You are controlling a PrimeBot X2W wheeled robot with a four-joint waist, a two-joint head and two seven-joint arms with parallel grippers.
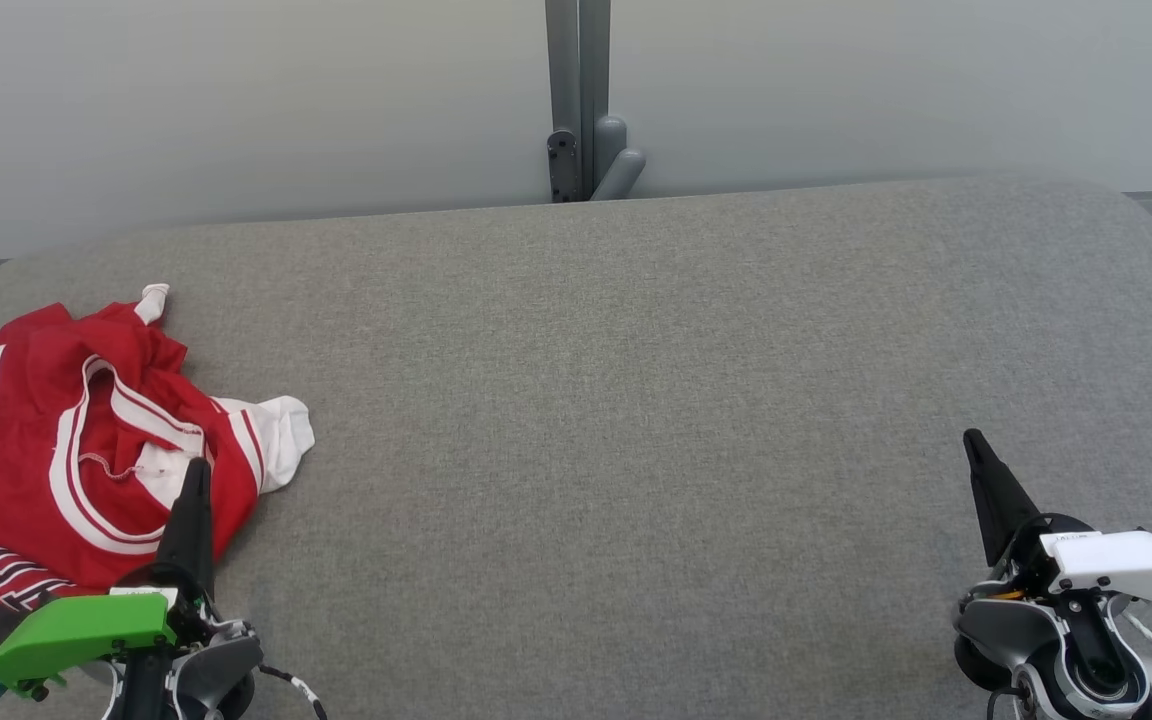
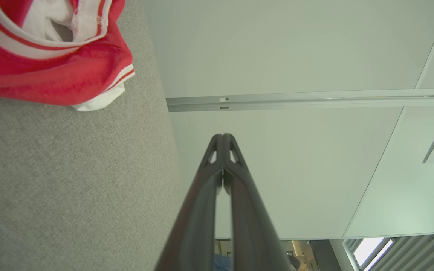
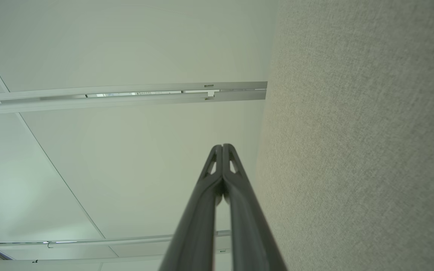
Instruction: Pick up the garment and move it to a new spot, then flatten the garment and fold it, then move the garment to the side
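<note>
A red garment (image 1: 46, 450) with white stripes and white trim lies crumpled at the left end of the grey fabric surface (image 1: 636, 420). My left gripper (image 1: 198, 466) is shut and empty at the lower left, its tips overlapping the garment's near edge in the head view. In the left wrist view the same gripper (image 2: 223, 136) points past the surface's edge at a pale wall, with the garment (image 2: 51, 71) at the upper left. At the lower right my right gripper (image 1: 970, 436) is shut and empty over bare fabric, far from the garment; its wrist view shows its tips (image 3: 222, 146) together.
The grey surface has rounded far corners and ends at a pale wall. A grey post (image 1: 579, 100) with a bracket stands behind its far edge at the middle. Bare fabric stretches from the garment across to the right end.
</note>
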